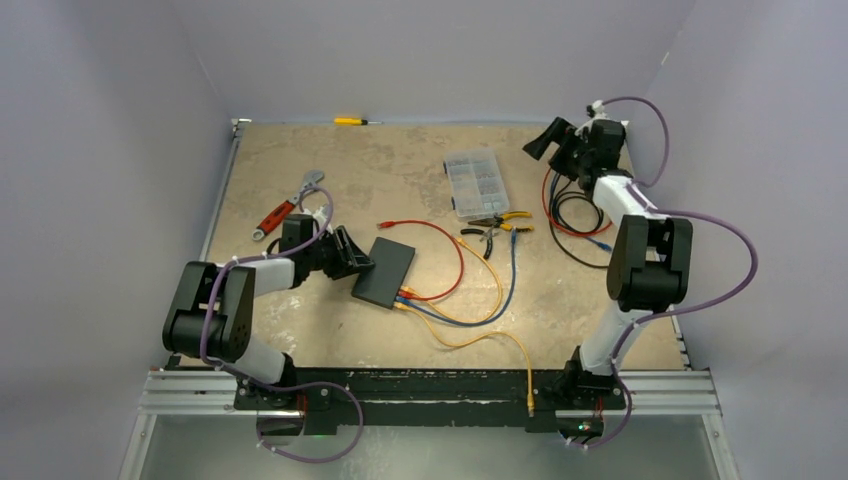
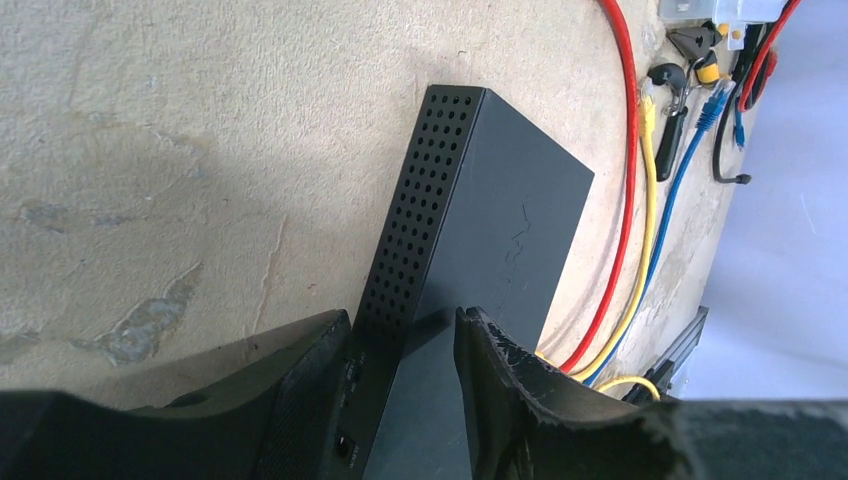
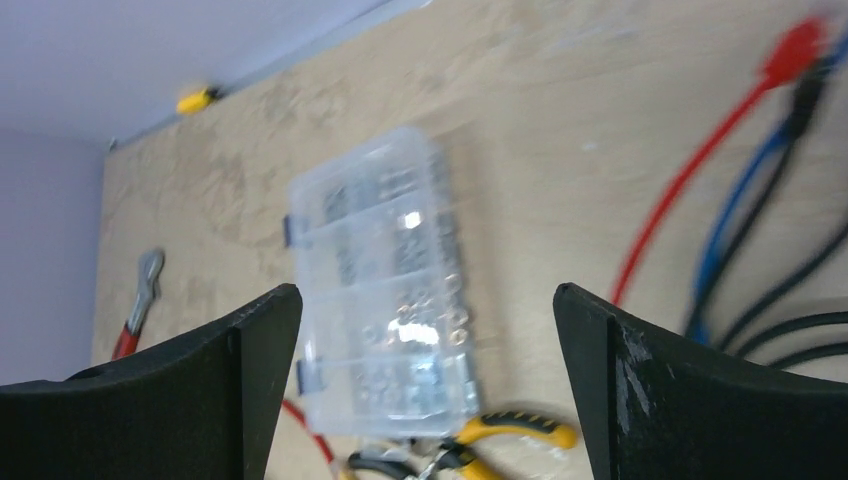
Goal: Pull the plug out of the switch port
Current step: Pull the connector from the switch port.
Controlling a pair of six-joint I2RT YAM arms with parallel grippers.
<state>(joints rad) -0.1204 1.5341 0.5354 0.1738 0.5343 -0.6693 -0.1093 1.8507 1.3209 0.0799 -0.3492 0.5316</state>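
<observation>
A tan, scuffed surface [image 1: 300,330] carries the flat matte-black rectangular switch [image 1: 384,270]. It lies left of centre, its long axis running from the far side toward the near edge with a slight tilt. The left claw [image 2: 402,318] sits against the switch's left long side, jaws partly apart astride the perforated side wall. Whether they pinch the box or merely straddle it cannot be told. The right claw [image 3: 428,300] hangs raised near the far right corner, jaws wide and empty, to the right of a clear plastic compartment organiser box [image 3: 385,290]. A red cable [image 1: 460,262], a yellow cable [image 1: 480,340] and a blue cable [image 1: 513,270] leave the switch's right long side, where their plugs [image 1: 403,298] sit in the port row, and fan out toward the right arm's side. The pull, on this reading, must run across the long axis, out from that right side — the left arm is far nearer the box, while the plugs lie just beyond its claw and well apart from the right one.
</observation>
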